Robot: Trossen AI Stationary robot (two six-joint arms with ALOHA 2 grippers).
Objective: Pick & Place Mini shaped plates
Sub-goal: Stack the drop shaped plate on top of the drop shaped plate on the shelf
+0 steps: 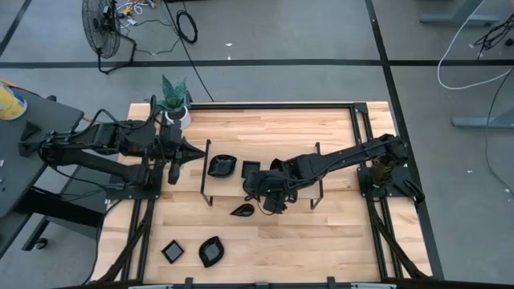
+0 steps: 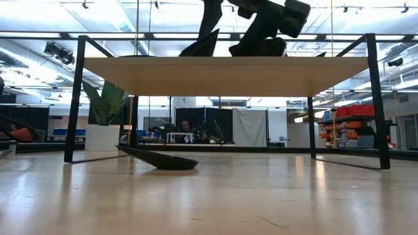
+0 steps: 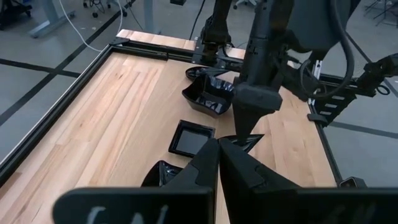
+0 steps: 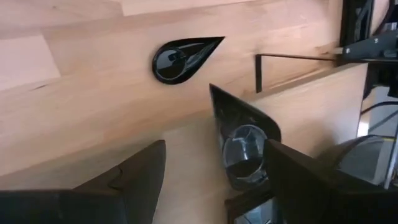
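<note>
Right tool (image 1: 271, 205), fingers spread and empty, hovers just beside the glossy black teardrop plate (image 1: 242, 210); it should centre over it before descending. Left tool (image 1: 172, 175) waits clenched.

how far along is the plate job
Seemingly done: a wavy plate and a square plate sit on the raised shelf. In hand: the right gripper is open at the shelf's front, a teardrop plate between its fingers. Left on the table: second teardrop plate, second square plate, leaf plate. The left gripper waits shut.
</note>
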